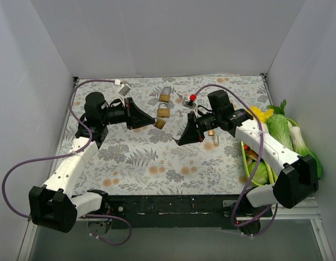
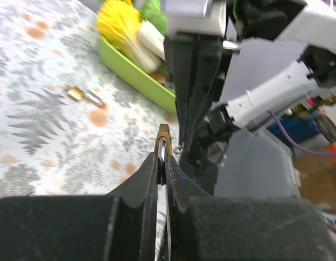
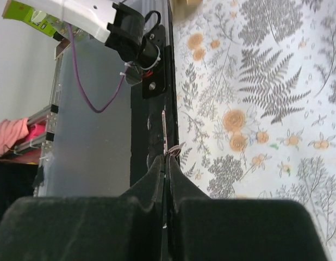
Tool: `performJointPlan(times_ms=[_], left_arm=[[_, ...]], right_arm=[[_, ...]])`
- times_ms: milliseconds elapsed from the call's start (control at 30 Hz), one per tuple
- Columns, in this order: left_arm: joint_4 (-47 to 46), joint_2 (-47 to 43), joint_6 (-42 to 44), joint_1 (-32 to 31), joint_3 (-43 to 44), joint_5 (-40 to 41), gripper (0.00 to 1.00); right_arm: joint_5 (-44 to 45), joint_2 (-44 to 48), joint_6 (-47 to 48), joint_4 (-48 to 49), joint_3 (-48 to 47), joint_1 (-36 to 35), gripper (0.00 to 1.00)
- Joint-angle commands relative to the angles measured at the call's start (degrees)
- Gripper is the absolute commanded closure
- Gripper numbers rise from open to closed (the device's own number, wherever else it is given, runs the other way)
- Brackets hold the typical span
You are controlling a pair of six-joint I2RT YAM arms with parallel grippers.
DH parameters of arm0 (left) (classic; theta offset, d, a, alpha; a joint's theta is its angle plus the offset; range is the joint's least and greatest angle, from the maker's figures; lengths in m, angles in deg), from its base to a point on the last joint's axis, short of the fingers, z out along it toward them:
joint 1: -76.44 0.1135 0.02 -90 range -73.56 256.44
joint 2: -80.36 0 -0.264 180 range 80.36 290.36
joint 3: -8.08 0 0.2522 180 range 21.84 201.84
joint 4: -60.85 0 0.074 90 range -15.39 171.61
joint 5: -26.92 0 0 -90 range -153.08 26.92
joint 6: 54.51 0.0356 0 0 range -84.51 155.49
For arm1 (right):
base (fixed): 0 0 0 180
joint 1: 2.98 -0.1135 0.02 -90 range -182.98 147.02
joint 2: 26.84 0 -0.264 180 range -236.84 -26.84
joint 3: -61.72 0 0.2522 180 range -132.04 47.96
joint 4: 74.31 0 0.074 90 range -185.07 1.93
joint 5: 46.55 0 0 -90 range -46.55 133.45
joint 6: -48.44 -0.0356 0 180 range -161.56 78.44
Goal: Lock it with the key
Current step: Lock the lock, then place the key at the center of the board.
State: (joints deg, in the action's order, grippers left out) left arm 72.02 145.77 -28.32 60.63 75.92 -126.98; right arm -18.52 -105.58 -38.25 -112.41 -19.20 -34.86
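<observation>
The right end effector (image 3: 166, 162) is pinched fully down on the key (image 3: 165, 128). Its thin silver blade sticks straight out ahead of the fingertips, with a small ring (image 3: 173, 150) sitting right at the tips. Gripping the key by its head leaves the blade free to enter a keyway. The left end effector (image 2: 163, 159) is likewise clamped narrow, on a brass padlock (image 2: 164, 137) held edge-on. The padlock's brass end protrudes past the tips toward the other arm, which looms directly ahead of it. Both are raised off the counter (image 1: 135, 157) and face each other tip to tip, near but apart. The lock is probably being held as a steady target while the key is lined up, and insertion looks not yet done. Whether the keyway actually faces the blade cannot be told. A nearer spare padlock (image 1: 163, 112) lies just beside the left end effector's tips and a farther spare padlock (image 1: 165, 97) beyond it. 1 more, a small padlock (image 1: 211, 132), rests behind the right end effector's tips, close under its wrist. With so slim a blade, slight misalignment could twist it in the grip.
</observation>
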Motion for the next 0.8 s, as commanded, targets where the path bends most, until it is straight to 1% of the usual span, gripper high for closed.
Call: performJointPlan(times_ms=[0,67,133,167,200,233,267,300,333,367,433,467,567,767], left_arm=[[-4.3,-1.0,-1.2,3.7,3.1,1.2,1.0],[-3.0,-1.2,-0.8,4.8,3.0,1.4,1.0],[0.2,-1.5,1.2,5.6,3.0,2.1,1.0],[1.4,-1.7,2.3,5.7,3.0,2.5,1.0],[2.2,-1.8,3.4,5.9,3.2,3.4,1.0],[6.9,-1.7,4.6,6.1,3.4,4.0,1.0],[8.6,-1.8,7.5,6.2,4.2,4.5,1.0],[10.6,-1.6,9.0,6.2,4.5,5.1,1.0],[14.3,-1.4,10.7,6.3,5.1,6.1,1.0],[16.4,-1.2,13.6,6.4,5.4,6.6,1.0],[20.1,-1.0,15.9,6.6,6.0,7.7,1.0],[20.8,-1.0,16.6,6.6,5.9,8.2,1.0],[22.0,-1.2,18.4,6.7,5.7,8.8,1.0],[22.6,-1.5,19.3,6.7,5.6,9.5,1.0]], right_arm=[[-1.5,-1.3,0.6,-3.4,1.6,2.3,0.99],[0.6,-2.9,-0.2,-2.1,2.2,3.4,0.99],[3.4,-4.2,-2.9,3.4,3.0,5.3,0.99],[7.9,-5.8,-5.3,5.7,3.8,5.9,0.99],[10.4,-6.7,-7.0,8.3,4.0,6.7,0.99],[12.7,-7.7,-10.5,12.0,4.1,7.2,0.99],[17.5,-10.1,-11.8,13.3,3.5,7.7,0.99],[19.6,-11.2,-13.2,14.0,3.1,8.0,0.99],[20.9,-12.5,-14.3,15.4,2.7,8.1,0.99],[22.3,-14.7,-16.0,16.0,2.1,8.3,0.99],[23.1,-16.6,-17.7,17.6,1.9,8.3,0.99],[24.0,-18.1,-20.0,19.4,2.1,8.3,0.99],[26.5,-21.0,-22.0,22.0,1.9,8.3,0.99],[31.6,-27.1,-24.5,22.6,-0.7,8.3,0.99]])
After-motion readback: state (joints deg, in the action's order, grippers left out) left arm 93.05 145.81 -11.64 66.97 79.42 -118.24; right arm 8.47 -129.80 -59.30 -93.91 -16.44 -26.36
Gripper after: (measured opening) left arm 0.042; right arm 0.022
